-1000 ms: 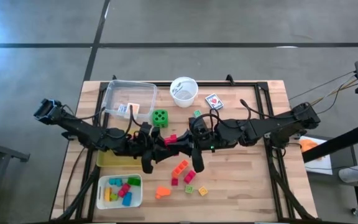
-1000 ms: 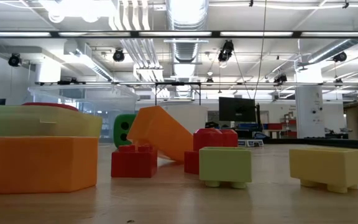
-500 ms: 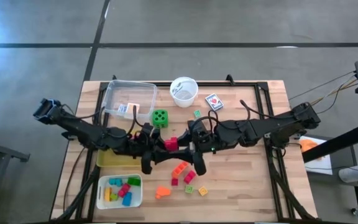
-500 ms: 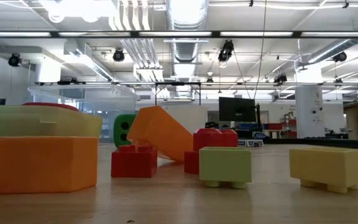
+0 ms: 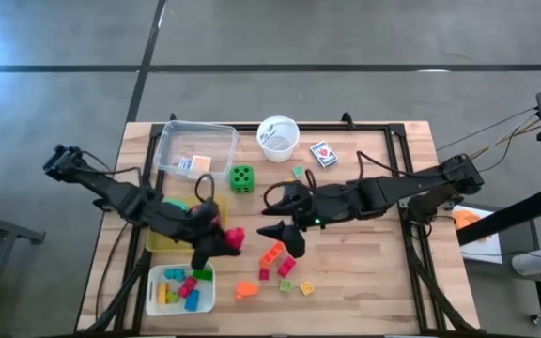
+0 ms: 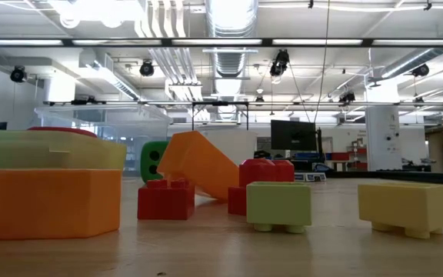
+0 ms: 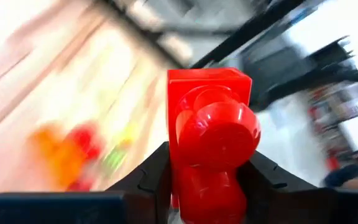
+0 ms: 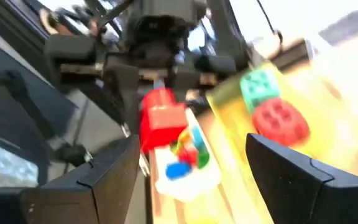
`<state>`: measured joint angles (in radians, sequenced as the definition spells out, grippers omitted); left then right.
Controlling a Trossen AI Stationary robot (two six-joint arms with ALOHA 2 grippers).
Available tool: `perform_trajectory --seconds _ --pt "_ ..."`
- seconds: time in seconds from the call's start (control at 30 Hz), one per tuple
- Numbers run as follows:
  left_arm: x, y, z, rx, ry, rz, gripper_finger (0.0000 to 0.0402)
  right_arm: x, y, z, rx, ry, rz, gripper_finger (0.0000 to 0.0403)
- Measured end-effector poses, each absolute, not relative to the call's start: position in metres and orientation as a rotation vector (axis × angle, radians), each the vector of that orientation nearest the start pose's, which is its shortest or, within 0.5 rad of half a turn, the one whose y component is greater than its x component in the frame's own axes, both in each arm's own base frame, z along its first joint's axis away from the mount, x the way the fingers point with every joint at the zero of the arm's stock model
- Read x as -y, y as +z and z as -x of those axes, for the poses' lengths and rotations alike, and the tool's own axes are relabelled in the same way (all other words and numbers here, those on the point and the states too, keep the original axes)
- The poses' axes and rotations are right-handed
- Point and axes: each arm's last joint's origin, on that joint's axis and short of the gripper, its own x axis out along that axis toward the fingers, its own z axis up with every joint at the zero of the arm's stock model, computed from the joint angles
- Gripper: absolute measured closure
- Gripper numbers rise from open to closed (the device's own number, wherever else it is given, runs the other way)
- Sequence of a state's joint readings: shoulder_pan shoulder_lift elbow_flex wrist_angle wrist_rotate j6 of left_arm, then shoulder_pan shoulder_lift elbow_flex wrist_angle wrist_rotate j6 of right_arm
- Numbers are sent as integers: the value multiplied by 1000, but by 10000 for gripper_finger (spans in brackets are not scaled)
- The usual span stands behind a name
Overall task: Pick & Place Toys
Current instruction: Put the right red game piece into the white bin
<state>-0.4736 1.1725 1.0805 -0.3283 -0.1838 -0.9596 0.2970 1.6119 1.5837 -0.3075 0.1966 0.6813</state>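
My left gripper (image 5: 224,240) hangs over the table's middle, just beyond the white tray (image 5: 154,299) of small blocks, shut on a red block (image 5: 234,237) that fills the left wrist view (image 7: 210,134). My right gripper (image 5: 283,235) stands open a little to the block's right with nothing between its fingers; it faces the red block (image 8: 161,121). Loose orange (image 5: 271,252), red (image 5: 264,273), green (image 5: 286,267) and yellow (image 5: 306,287) blocks lie on the wood nearer the front edge. A green die (image 5: 241,177) sits farther back. The low view shows no gripper. My left gripper pinches the red block between its two fingers on two opposite sides, at the block's lower end (image 7: 205,186). Most of the block stands out past the fingertips. The fingers come slanting from the table's left. The block is lifted clear of the table.
A clear tray (image 5: 172,141), a white cup (image 5: 278,138) and a card pack (image 5: 323,153) stand along the far edge. A yellow tray (image 5: 162,239) under the left arm holds a teal die (image 8: 260,87) and a red die (image 8: 280,121). Bare wood lies at the right.
My right gripper has opened and let go of the red block where the two grippers met. My left gripper, still shut on the block, has carried it toward the table's near edge and a little left, away from my right gripper.
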Motion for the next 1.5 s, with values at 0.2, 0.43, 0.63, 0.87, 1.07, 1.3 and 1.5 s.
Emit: perform_trajectory --seconds 0.2,0.43,0.63,0.87,1.07,1.3,1.5 --pt "128 318 -196 -838 72 814 281 -102 372 -346 -525 -75 -564 117" --pt "172 288 -169 -1070 64 660 281 -104 357 -342 -621 -101 -534 117" --pt "215 254 -158 -1219 13 483 281 -103 340 -341 -666 -132 -553 117" --pt "241 211 -154 -1448 -22 319 281 -104 321 -338 -719 -162 -569 117" --pt "248 186 -155 -1585 -29 225 281 -106 314 -337 -739 -175 -585 117" --pt "249 180 -155 -1609 -76 140 281 -111 312 -335 -745 -165 -585 117" --pt "246 180 -154 -1622 -80 100 281 -111 312 -335 -747 -164 -584 117"
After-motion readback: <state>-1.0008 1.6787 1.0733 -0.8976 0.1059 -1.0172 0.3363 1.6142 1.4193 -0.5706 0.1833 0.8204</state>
